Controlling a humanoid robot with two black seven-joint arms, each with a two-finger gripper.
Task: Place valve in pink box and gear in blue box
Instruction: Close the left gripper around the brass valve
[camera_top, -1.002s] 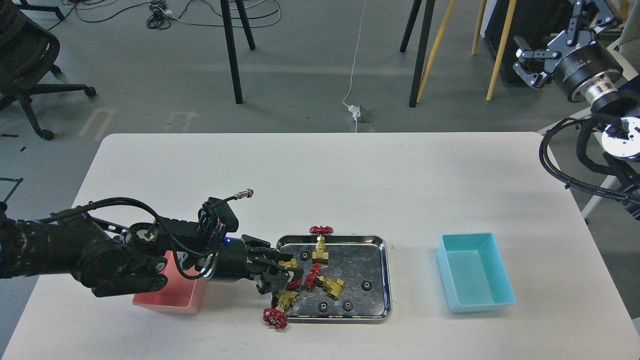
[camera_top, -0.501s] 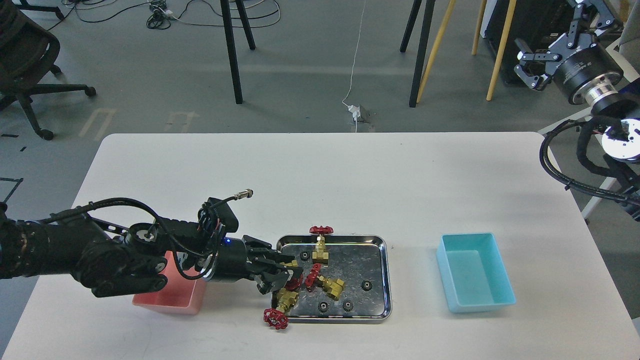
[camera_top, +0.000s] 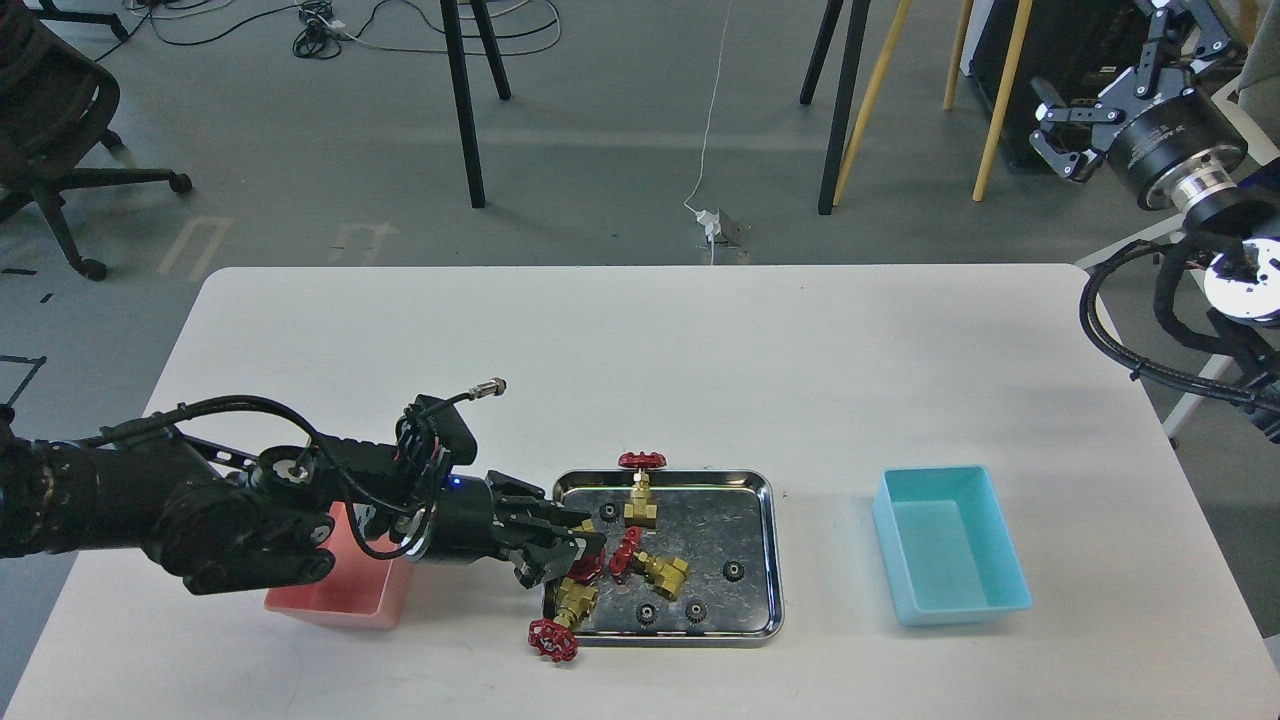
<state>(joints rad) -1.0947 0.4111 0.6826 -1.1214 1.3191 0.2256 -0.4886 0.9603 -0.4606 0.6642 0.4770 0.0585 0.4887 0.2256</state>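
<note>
The steel tray (camera_top: 770, 540) holds valves and several black gears, such as one gear (camera_top: 733, 570). My left gripper (camera_top: 572, 548) reaches over the tray's left rim and is shut on a valve (camera_top: 587, 566), of which a red wheel and a bit of brass show. A second valve (camera_top: 660, 572) lies mid-tray. A third (camera_top: 641, 498) stands at the far rim. Another valve (camera_top: 560, 620) hangs over the front left rim. The pink box (camera_top: 335, 600) sits under my left arm, partly hidden. The blue box (camera_top: 950, 545) stands right of the tray. My right gripper (camera_top: 1062, 128) is open, high off the table.
The white table's front edge (camera_top: 700, 700) is close below the tray. A connector cable (camera_top: 470, 392) sticks up from my left wrist. Chair and stand legs stand on the floor behind the table.
My left gripper's fingers have closed together on the valve at the tray's left side. My right gripper has stayed in place.
</note>
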